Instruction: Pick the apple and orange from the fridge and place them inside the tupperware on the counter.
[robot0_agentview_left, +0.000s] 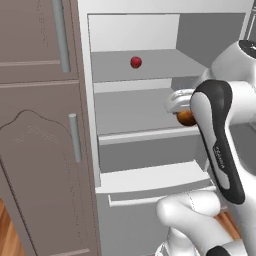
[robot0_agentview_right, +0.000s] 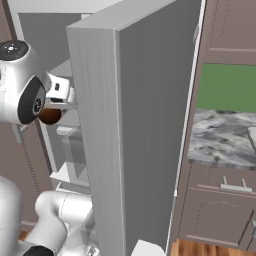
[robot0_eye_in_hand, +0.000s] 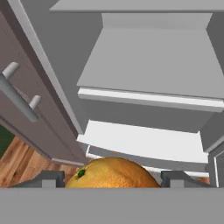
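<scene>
**op_remote:** Holding the orange (robot0_eye_in_hand: 109, 174) right now, I think. In the hand view it sits dead centre at the bottom edge, with one dark finger tip (robot0_eye_in_hand: 51, 178) on each side of it, so the jaws look pinched on the fruit rather than spread. It's that snug because it has to ride along without rolling out. I can't actually see the contact faces, so "gripped" is my read, not a certainty.

**kitchen_sim_fan:** Where's that in the base cams?

**op_remote:** Left base view: the gripper (robot0_agentview_left: 181, 106) is right of centre, half hidden behind my own forearm, with a bit of orange peeking out below it. Right base view has it at the left edge, tucked under the wrist. In the hand view, the fridge (robot0_agentview_left: 135, 130) fills the middle of the frame, white shelves stacked up and the drawer low down.

**kitchen_sim_fan:** And the apple?

**op_remote:** The apple (robot0_agentview_left: 135, 62) is on the upper shelf, top centre of the left base view, well apart from the hand. It's untouched, which makes sense with one gripper: one fruit per trip.

**kitchen_sim_fan:** Door in the way?

**op_remote:** Kind of. The fridge door (robot0_agentview_right: 145, 130) stands open as a big grey slab across the middle of the right base view, between the arm and the counter (robot0_agentview_right: 220, 137) on the right. Farthest off, a white sliver at the right edge may be the tupperware (robot0_agentview_right: 252, 135), too little of it to be sure. I figure I'll need to swing round that door.
</scene>
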